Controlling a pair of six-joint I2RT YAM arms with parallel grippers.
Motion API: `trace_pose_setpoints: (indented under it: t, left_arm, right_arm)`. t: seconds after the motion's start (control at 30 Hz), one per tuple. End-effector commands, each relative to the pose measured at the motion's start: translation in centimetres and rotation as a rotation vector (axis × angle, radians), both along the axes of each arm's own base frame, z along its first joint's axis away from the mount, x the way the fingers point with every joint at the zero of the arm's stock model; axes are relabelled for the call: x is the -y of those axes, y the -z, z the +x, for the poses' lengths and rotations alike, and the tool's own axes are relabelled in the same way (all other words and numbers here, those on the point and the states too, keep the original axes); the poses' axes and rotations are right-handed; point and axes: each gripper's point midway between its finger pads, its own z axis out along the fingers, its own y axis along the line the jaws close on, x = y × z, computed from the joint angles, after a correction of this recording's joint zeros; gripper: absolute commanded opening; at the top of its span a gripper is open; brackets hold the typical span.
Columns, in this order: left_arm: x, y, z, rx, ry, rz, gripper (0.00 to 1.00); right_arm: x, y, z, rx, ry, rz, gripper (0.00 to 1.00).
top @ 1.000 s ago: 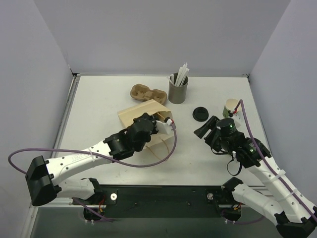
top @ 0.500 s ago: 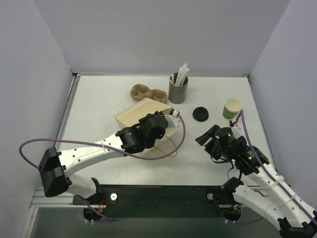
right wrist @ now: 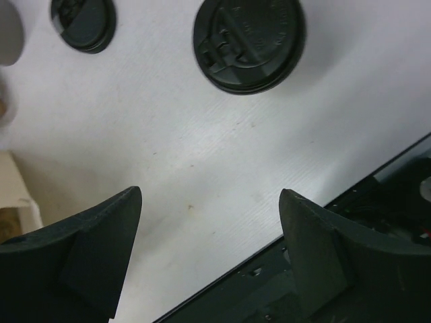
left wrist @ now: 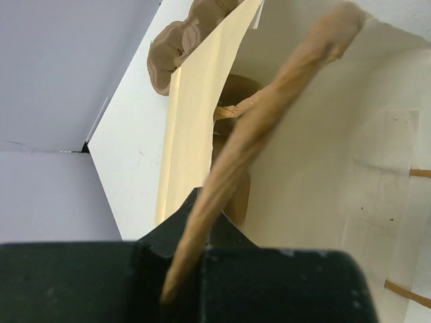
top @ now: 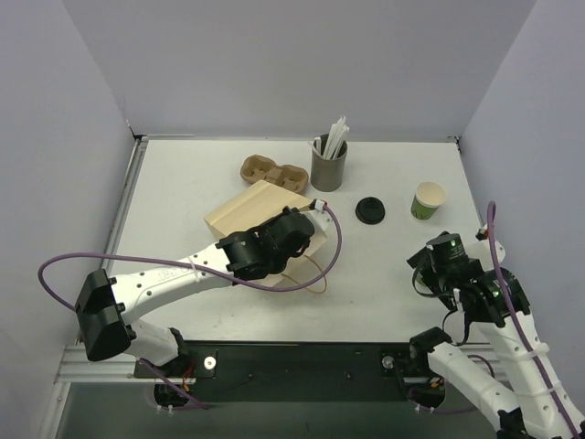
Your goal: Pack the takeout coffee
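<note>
The takeout coffee's green cup stands upright and uncovered at the right of the table. Its black lid lies flat to the left of it. My left gripper is shut on the twisted paper handle of a tan paper bag lying mid-table. The bag's mouth faces the left wrist camera. My right gripper hangs open and empty above the table, close by a second green cup with a black lid on. In the right wrist view a black lid shows beyond the open gripper, with a smaller black disc further off.
A grey cup of white straws stands at the back centre. A brown cardboard cup carrier lies to its left, behind the bag, and shows past the bag's edge as the carrier. The table's dark front rail is just below the right gripper.
The right arm has drawn back toward the near right, away from the lid, and its jaws have widened. The left gripper has moved right with the handle, and the bag has shifted left.
</note>
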Motion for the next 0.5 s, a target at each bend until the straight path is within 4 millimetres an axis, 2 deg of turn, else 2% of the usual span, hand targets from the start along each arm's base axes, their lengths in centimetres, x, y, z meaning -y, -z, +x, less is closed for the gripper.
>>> trace_pose_setpoints:
  t: [0.0,0.07,0.1,0.13,0.27,0.33,0.43,0.47]
  left_arm:
    - [0.4,-2.0,-0.5,-0.011,0.002,-0.116,0.0]
    - [0.3,-1.9,-0.7,-0.017,0.009,-0.122,0.0]
    - [0.3,-2.1,-0.8,-0.022,0.016,-0.136,0.0]
    - [0.3,-2.1,-0.9,-0.026,0.021,-0.14,0.0]
    - [0.3,-2.6,-1.2,-0.035,0.046,-0.157,0.0]
    - [0.4,-2.7,-1.3,-0.04,0.058,-0.151,0.0]
    - [0.4,-2.6,-1.4,-0.048,0.058,-0.148,0.0]
    - [0.4,-2.5,-1.4,-0.053,0.063,-0.146,0.0]
  right_arm:
    - [2.9,1.1,-1.8,-0.176,0.045,-0.114,0.79]
    - [3.1,1.4,-1.4,-0.22,0.01,-0.131,0.81]
    - [3.8,1.5,-1.3,-0.243,0.045,-0.121,0.81]
    - [3.5,1.6,-1.0,-0.25,0.036,-0.08,0.81]
    - [3.9,2.8,0.4,-0.295,0.023,-0.016,0.82]
    - [4.9,3.3,1.0,-0.311,0.045,-0.001,0.83]
    - [5.2,3.8,2.3,-0.323,0.029,0.042,0.84]
    - [6.0,3.7,2.8,-0.335,0.059,0.049,0.84]
